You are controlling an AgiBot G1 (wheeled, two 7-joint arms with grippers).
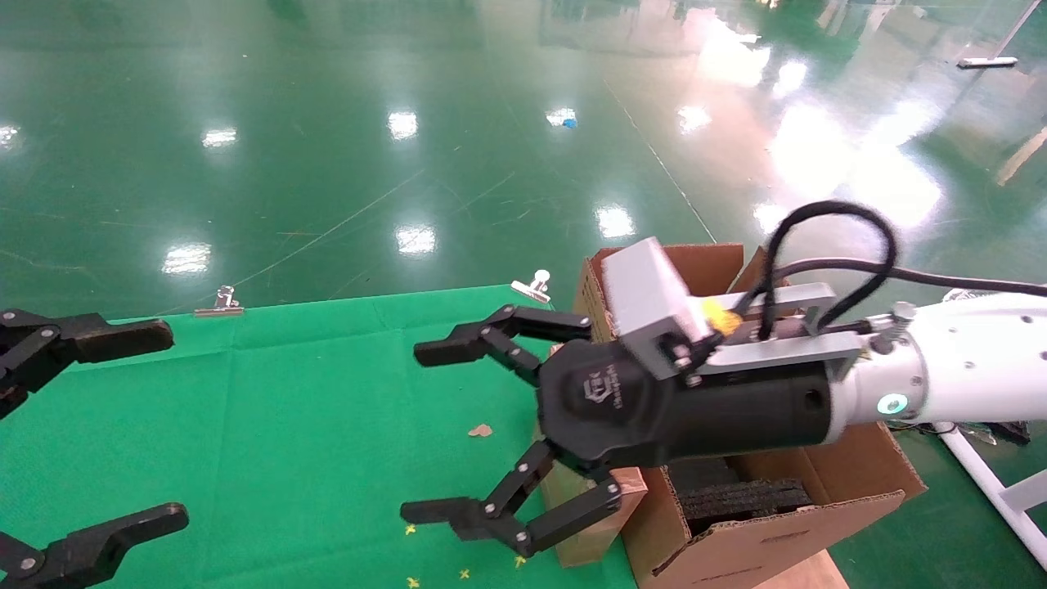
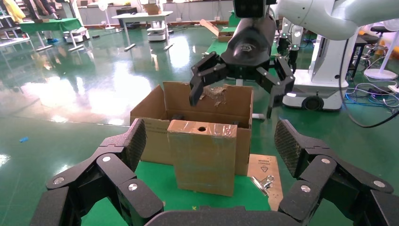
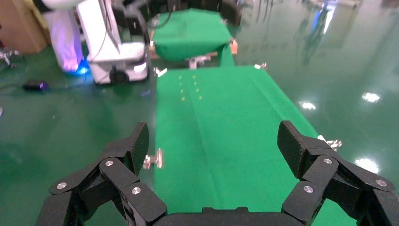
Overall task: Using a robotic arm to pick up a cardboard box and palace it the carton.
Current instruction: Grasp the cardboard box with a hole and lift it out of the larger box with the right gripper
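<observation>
The small brown cardboard box (image 2: 202,157) stands upright on the green cloth against the carton's near wall, its round hole on top. In the head view only its lower part (image 1: 585,536) shows beneath my right gripper. The carton (image 1: 769,544) (image 2: 150,127) sits at the table's right edge with black foam (image 1: 744,495) inside. My right gripper (image 1: 421,432) (image 2: 234,94) (image 3: 214,141), on the white arm, hovers open above the box, holding nothing. My left gripper (image 1: 168,425) (image 2: 210,141) is open at the far left, facing the box from a distance.
Metal binder clips (image 1: 532,286) (image 1: 222,301) hold the green cloth (image 1: 311,425) at the far edge, and another clip (image 2: 262,181) lies by the carton. A small brown scrap (image 1: 480,430) lies on the cloth. Green floor surrounds the table.
</observation>
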